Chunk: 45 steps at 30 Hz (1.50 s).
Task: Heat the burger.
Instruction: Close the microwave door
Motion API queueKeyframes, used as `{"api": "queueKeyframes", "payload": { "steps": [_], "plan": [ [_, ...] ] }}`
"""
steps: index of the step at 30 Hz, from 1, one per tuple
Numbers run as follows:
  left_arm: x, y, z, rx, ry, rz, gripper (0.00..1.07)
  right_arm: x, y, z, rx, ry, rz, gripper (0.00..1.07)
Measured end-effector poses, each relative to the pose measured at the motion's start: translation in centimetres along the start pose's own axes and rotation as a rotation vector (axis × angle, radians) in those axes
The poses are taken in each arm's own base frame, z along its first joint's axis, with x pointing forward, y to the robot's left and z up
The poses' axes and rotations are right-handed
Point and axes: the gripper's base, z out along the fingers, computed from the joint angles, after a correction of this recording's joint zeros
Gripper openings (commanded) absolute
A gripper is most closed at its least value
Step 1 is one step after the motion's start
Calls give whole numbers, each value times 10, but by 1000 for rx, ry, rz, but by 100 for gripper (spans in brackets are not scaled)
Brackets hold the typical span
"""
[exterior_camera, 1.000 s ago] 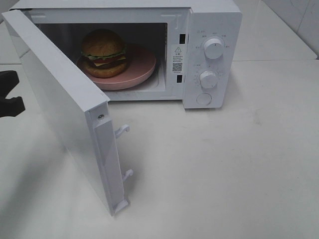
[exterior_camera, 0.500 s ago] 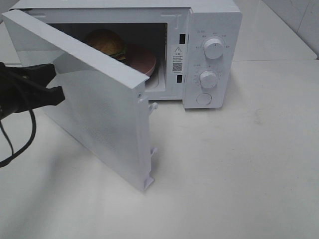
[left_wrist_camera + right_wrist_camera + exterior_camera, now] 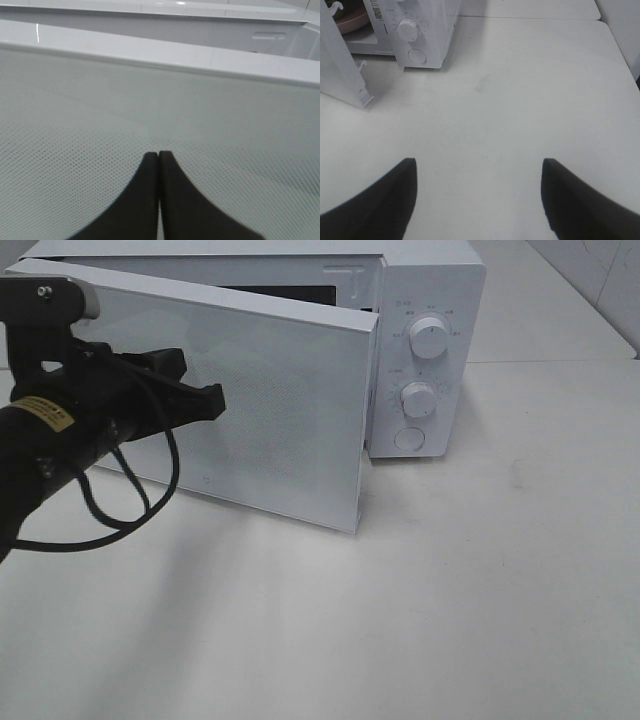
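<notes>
Out in front of the microwave [image 3: 430, 280], on its hinge side, the black left arm [image 3: 60, 440] reaches in with a loop of cable [image 3: 130, 510] hanging under it. The left gripper [image 3: 210, 400] has its two fingers [image 3: 172, 200] pinched tight together with nothing between them. Its tip is right at the outer face of the microwave's door [image 3: 280, 420], on the dotted window panel; I can't quite tell whether it actually touches.

The door stands ajar, angled across most of the microwave's opening, with its free edge hanging out in front of the control panel. From where I stand it blocks the view inside, so the burger can't be seen. Only from the right wrist view, past the door's latch hooks [image 3: 362, 64], does a sliver of the pink plate [image 3: 347, 24] show inside the microwave.

On the control panel side are the upper knob [image 3: 429, 338], the lower knob [image 3: 417, 399] and a round button [image 3: 408, 439] beneath them.

Well out from the microwave's front, past that panel side, the right gripper [image 3: 477, 167] hangs over the bare white table [image 3: 480, 590]. Its fingers [image 3: 580, 200] are spread wide apart and hold nothing.
</notes>
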Motion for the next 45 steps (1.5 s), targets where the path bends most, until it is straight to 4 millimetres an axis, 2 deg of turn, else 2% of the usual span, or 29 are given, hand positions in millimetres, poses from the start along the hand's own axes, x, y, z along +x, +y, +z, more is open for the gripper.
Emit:
{"api": "queueKeyframes", "payload": {
  "steps": [3, 5, 10, 13, 15, 23, 31, 40, 45],
  "plan": [
    [0, -3, 3, -4, -1, 7, 0, 0, 0, 0, 0, 0, 0, 69],
    [-1, -16, 15, -36, -7, 5, 0, 0, 0, 0, 0, 0, 0, 69],
    [-5, -29, 30, -66, -17, 4, 0, 0, 0, 0, 0, 0, 0, 69],
    [-4, -30, 34, -71, -11, 3, 0, 0, 0, 0, 0, 0, 0, 69],
    [-9, -37, 48, -82, -11, -5, 0, 0, 0, 0, 0, 0, 0, 69],
    [-9, -47, 73, -93, -21, -13, 0, 0, 0, 0, 0, 0, 0, 69],
    [-1, -63, 87, -53, 31, -19, 0, 0, 0, 0, 0, 0, 0, 69],
    [-4, -76, 108, -38, 29, 22, 0, 0, 0, 0, 0, 0, 0, 69],
    [-2, -80, 111, -24, 52, 25, 0, 0, 0, 0, 0, 0, 0, 69]
  ]
}}
